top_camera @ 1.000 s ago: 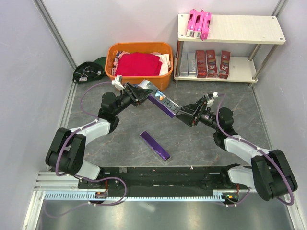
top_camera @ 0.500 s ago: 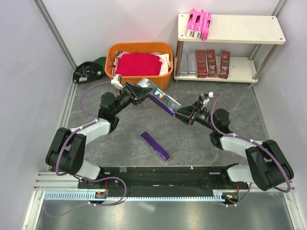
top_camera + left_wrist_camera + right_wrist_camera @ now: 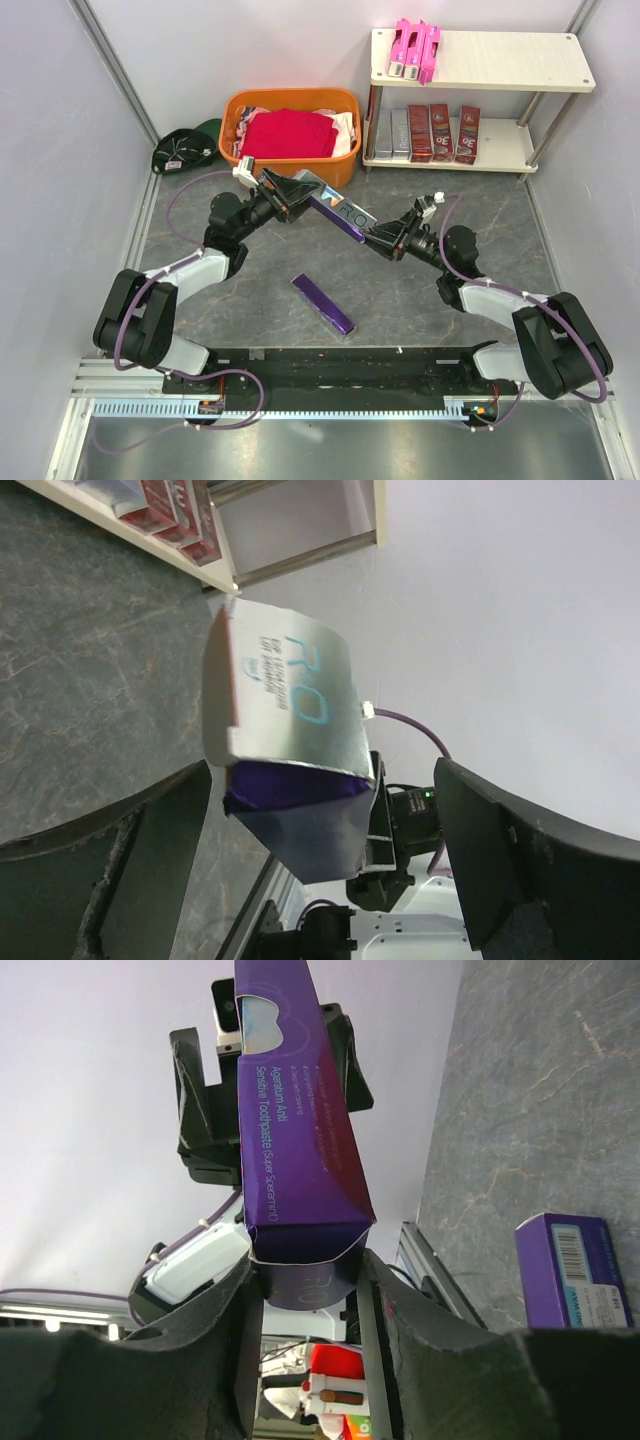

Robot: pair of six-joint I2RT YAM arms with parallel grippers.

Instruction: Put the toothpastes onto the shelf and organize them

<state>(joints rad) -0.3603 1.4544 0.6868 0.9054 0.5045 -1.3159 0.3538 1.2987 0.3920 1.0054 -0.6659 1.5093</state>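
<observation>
Since a second ago my right arm has edged in slightly toward the left one. The right gripper (image 3: 373,237) now sits on the near end of the held toothpaste box (image 3: 345,214). Over the last half second almost nothing shifts.

From above, that purple and silver box hangs in the air over the middle of the table (image 3: 250,290), bridging the two arms. The left gripper (image 3: 316,197) is at its far end, just in front of the orange basket (image 3: 290,92). A second purple box (image 3: 323,304) lies flat nearer the front edge, apart from both arms. The shelf (image 3: 520,62) stands in the back right corner. Pink boxes (image 3: 415,50) crowd the left end of its top board, and cream board shows from there to the right edge. Below, silver-grey boxes (image 3: 390,132) and dark red boxes (image 3: 441,132) fill the left and middle, with bare board at the right end.

On the left wrist camera the fingers (image 3: 150,850) stand wide with the box end between them. It sits close against one finger, though I cannot tell if it touches, and a gap shows at the other.

On the right wrist camera both fingers (image 3: 420,1350) press narrow against the box's end, holding it, and the box runs away toward the left gripper. The second purple box lies on the table at the right edge of this view.
</observation>
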